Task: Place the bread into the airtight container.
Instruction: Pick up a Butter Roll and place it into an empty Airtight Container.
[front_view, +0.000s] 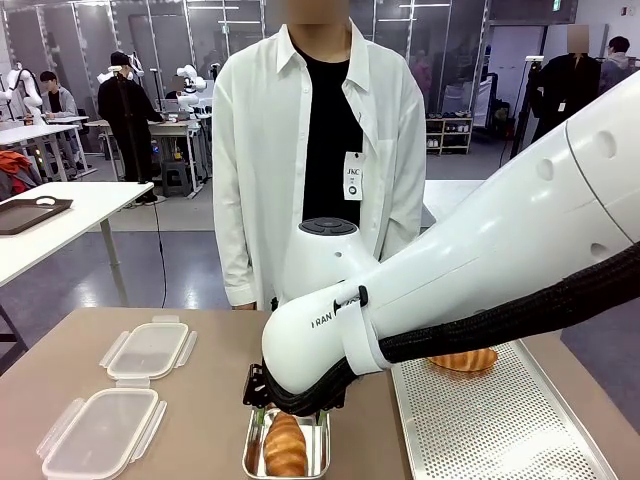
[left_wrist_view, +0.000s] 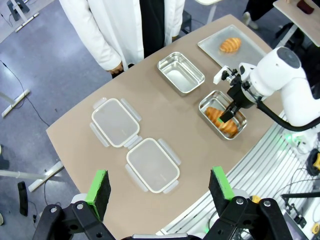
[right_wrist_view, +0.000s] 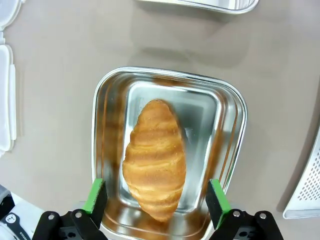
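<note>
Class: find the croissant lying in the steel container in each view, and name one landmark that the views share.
Front view: croissant at the bottom edge, just left of centre.
Left wrist view: croissant right of centre, at mid-height.
Right wrist view: croissant in the middle, slightly low.
Shared landmark: the steel container around it.

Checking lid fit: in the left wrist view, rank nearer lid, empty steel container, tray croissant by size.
Largest: nearer lid, then empty steel container (lid sits closer).
Smallest: tray croissant.

Front camera looks low across the surface (front_view: 215, 400) at the person (front_view: 300, 150). Left wrist sits high, whole surface below. Right wrist peers straight down, close on the tin (right_wrist_view: 106, 140) all share.
</note>
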